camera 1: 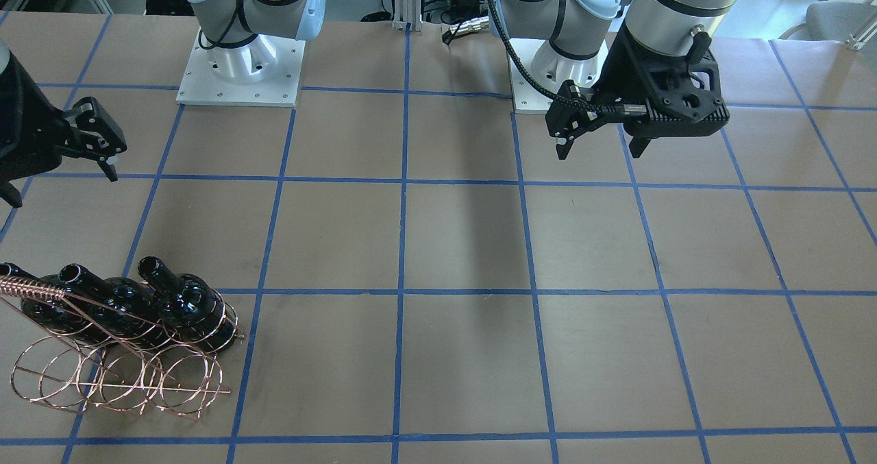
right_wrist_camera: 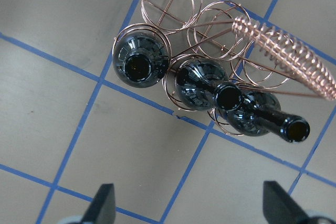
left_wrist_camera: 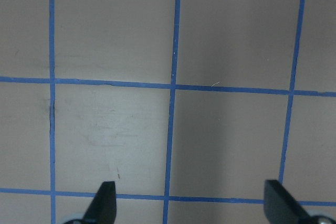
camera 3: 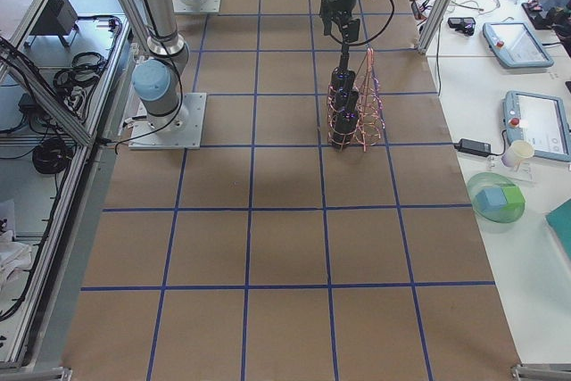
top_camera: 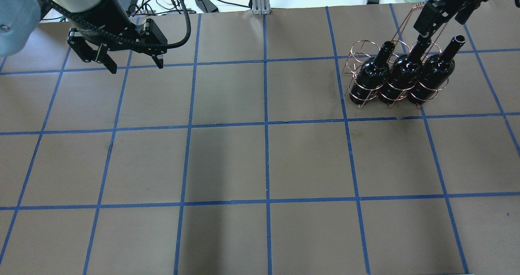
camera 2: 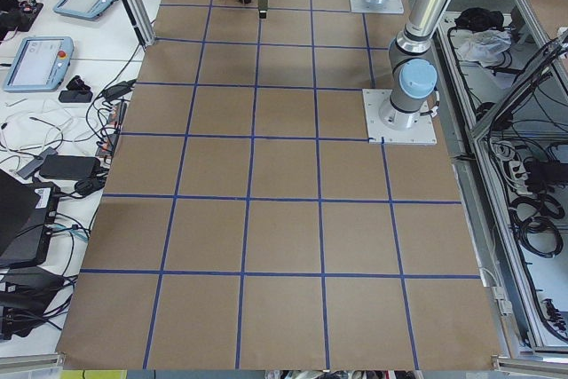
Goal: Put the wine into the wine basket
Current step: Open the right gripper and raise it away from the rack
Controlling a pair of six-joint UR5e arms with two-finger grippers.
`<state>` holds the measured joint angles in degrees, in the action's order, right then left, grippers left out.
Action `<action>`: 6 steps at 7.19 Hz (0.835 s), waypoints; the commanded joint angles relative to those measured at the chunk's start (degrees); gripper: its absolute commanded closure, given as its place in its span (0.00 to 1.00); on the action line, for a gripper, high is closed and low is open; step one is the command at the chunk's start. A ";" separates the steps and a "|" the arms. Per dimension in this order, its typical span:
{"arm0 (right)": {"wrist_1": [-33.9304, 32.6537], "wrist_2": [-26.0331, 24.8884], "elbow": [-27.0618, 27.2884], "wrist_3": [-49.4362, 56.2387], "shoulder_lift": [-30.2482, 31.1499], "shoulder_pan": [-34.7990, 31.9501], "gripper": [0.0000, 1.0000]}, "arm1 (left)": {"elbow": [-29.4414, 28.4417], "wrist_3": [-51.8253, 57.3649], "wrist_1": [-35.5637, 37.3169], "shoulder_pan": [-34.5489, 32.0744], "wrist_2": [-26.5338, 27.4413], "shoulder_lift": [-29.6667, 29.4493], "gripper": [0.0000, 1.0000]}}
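Already racked, three glossy, near-black wine bottles with no labels, slim necks and rounded shoulders stand side by side in the copper-coloured wine basket (top_camera: 359,51). The basket sits at the far right of the table (top_camera: 227,161), as seen from the robot's side. The left bottle (top_camera: 371,75) and the middle bottle (top_camera: 402,75) stand close to upright, each ringed by thin wire hoops. The right bottle (top_camera: 435,70) stands close to upright too. All three fill the rack's near row of hoops, packed close together. The far row of hoops stands empty, and the twisted coil handle (right_wrist_camera: 286,51) rises at a slant above it. The right gripper (right_wrist_camera: 191,203) hangs over the bottles with its fingers spread wide and nothing between them. Well apart, at the far left, the left gripper (top_camera: 136,66) hovers above bare brown paper ruled with blue tape, its fingers likewise spread and gripping nothing.
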<state>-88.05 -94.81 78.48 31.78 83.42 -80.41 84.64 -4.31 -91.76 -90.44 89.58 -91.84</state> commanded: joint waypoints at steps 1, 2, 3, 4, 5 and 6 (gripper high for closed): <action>1.90 1.38 0.18 -14.66 3.93 -0.01 0.00 | 0.00 0.00 0.00 0.00 -0.02 0.00 0.00; 2.26 5.56 0.27 -20.65 6.64 -0.09 0.00 | 0.00 -0.09 0.00 0.00 -0.02 0.00 0.00; 3.57 6.91 0.62 -22.53 7.63 -0.88 0.00 | 0.09 -0.09 0.00 0.00 -0.11 -0.09 0.00; 3.24 6.83 1.92 -26.73 7.81 -4.63 0.00 | 0.00 -0.09 0.00 0.00 -0.02 0.00 0.00; 2.36 6.66 2.98 -34.86 7.20 -9.36 0.00 | 0.09 -0.09 0.00 0.00 -0.02 0.00 0.00; 0.44 5.79 4.30 -38.86 6.15 -13.76 0.00 | 0.09 -0.09 0.00 0.00 -0.02 0.00 0.00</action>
<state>-85.89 -88.40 81.28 -0.82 90.45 -88.88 84.70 -4.39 -91.76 -90.44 89.55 -91.86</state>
